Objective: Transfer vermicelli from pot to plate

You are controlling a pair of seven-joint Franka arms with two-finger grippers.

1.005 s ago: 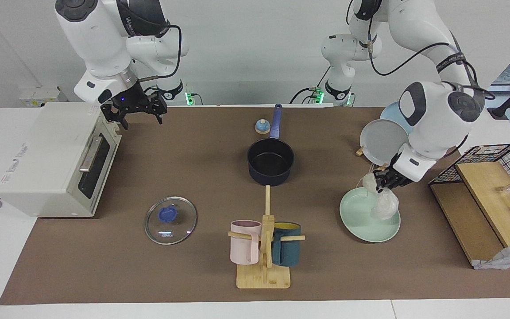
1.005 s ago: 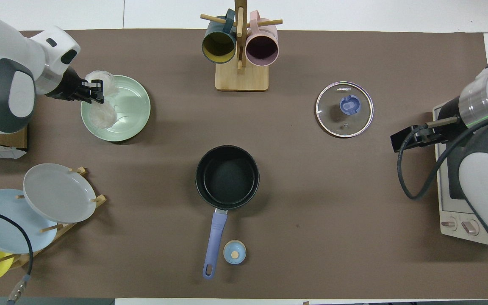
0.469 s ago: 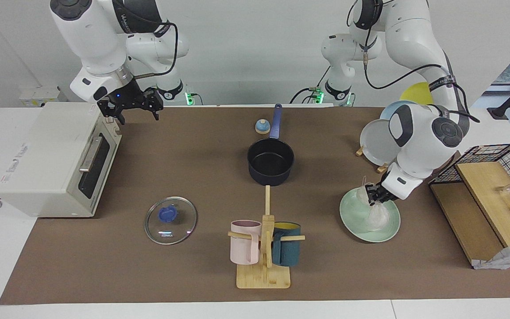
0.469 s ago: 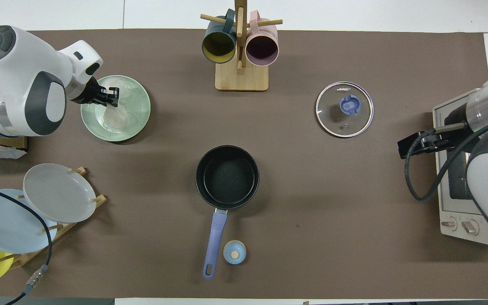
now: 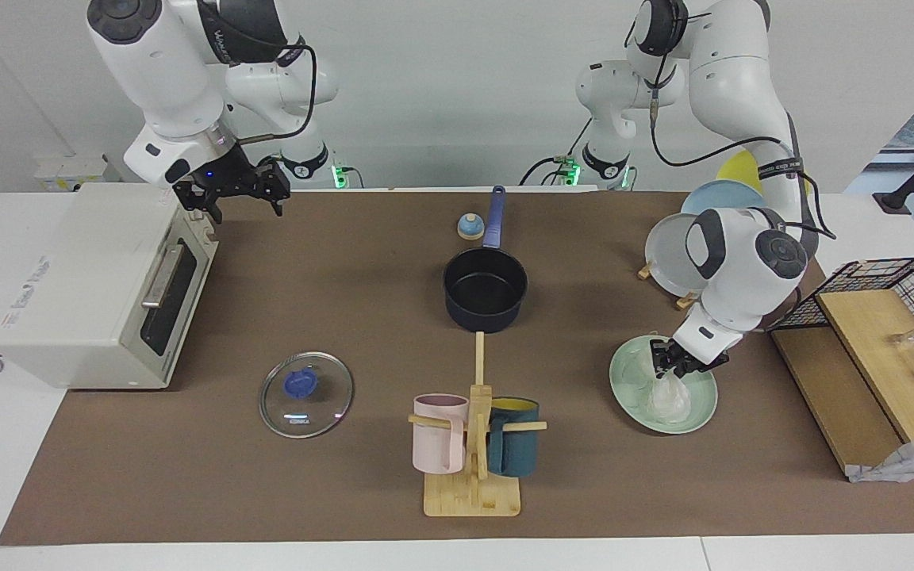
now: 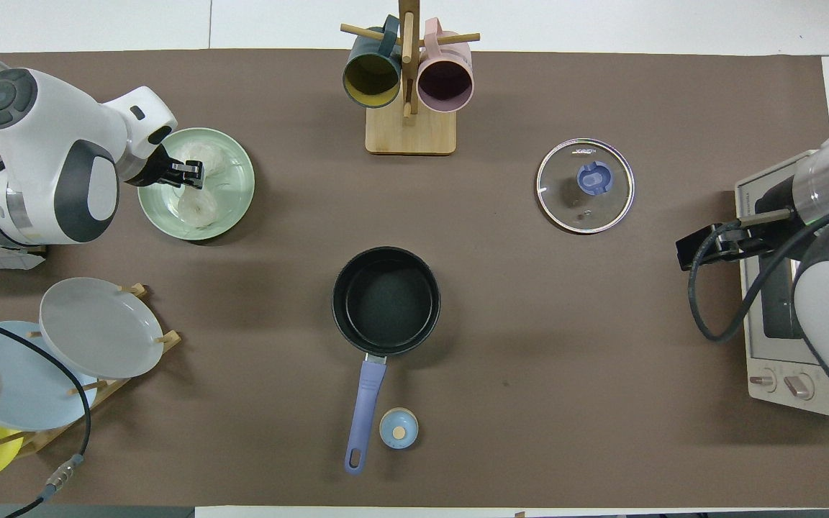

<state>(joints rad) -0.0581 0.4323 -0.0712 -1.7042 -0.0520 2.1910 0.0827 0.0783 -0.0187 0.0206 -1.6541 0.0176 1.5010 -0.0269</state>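
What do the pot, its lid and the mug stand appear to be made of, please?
The pot: probably coated metal, matte dark navy outside, black inside, with a smooth blue-purple handle. The lid: clear glass, since the mat shows through, with a shiny rim and a blue knob. The mug stand: pale wood, possibly bamboo.

- Left gripper [image 5: 677, 366] [image 6: 193, 173] low, wrist bent steeply down, arm folded at its elbow.
- Right gripper [image 5: 241, 200] raised, fingers spread wide, arm waiting.

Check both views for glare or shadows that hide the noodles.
Facing view: vermicelli pale on the plate, edges faint, partly covered by the left gripper. Overhead view: soft shadow beside the pot; small glare on the glass lid.
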